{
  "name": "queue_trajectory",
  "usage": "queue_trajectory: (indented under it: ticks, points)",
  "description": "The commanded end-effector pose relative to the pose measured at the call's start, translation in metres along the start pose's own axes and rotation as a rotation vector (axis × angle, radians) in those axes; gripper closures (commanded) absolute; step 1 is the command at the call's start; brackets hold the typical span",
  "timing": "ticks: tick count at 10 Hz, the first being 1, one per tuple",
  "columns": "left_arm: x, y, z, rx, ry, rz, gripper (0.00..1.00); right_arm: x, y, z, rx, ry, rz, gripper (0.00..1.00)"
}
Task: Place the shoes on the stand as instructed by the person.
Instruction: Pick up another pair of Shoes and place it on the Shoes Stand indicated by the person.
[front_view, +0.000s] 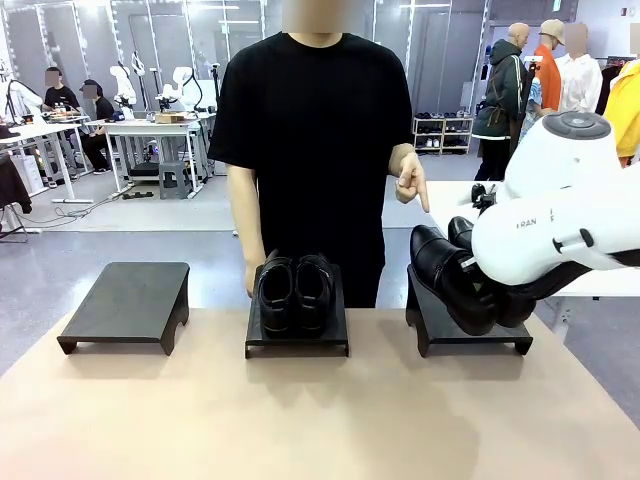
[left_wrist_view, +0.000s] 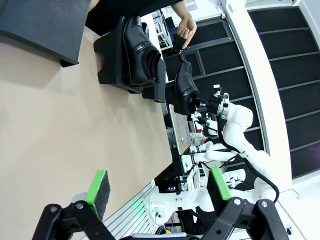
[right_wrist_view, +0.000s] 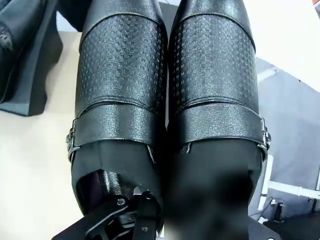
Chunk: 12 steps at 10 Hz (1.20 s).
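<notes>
I see the right gripper (right_wrist_view: 132, 210) clamped on a pair of glossy black leather dress shoes (front_view: 462, 275), holding them side by side over the right-hand black stand (front_view: 470, 330); the toes tip up and away toward the person in the black T-shirt (front_view: 315, 130), heels low, long axis running front to back. That person's hand (front_view: 410, 178) points a finger down at this stand. The second glossy pair (front_view: 295, 292) sits on the middle black stand (front_view: 297, 340), toes toward the person. The left black stand (front_view: 127, 303) is bare, with broad tan tabletop (front_view: 300, 420) open on my near side. My left gripper (left_wrist_view: 157, 192) hangs with jaws apart above the table.
</notes>
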<state>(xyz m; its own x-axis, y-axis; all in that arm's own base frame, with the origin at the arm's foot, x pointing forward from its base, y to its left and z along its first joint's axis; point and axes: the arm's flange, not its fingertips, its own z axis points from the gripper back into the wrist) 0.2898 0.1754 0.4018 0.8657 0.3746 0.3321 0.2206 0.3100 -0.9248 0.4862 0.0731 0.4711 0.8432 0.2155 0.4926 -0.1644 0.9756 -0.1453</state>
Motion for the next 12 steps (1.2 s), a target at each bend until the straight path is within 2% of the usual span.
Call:
queue_trajectory:
  ticks: [1,4,6,12]
  points:
    - [0.000,0.000,0.001,-0.017,0.000,-0.014,0.00,0.028,-0.003,-0.014,-0.048,-0.044,-0.067,0.91]
    - [0.000,0.000,0.001,-0.017,0.000,-0.014,0.00,0.043,-0.014,-0.036,-0.014,-0.027,-0.116,0.91]
    - [0.000,0.000,0.001,-0.017,0.000,-0.014,0.00,0.056,-0.023,-0.046,0.056,-0.012,-0.152,0.91]
    - [0.000,0.000,0.001,-0.017,0.000,-0.014,0.00,0.070,-0.034,-0.083,0.079,0.047,-0.209,0.91]
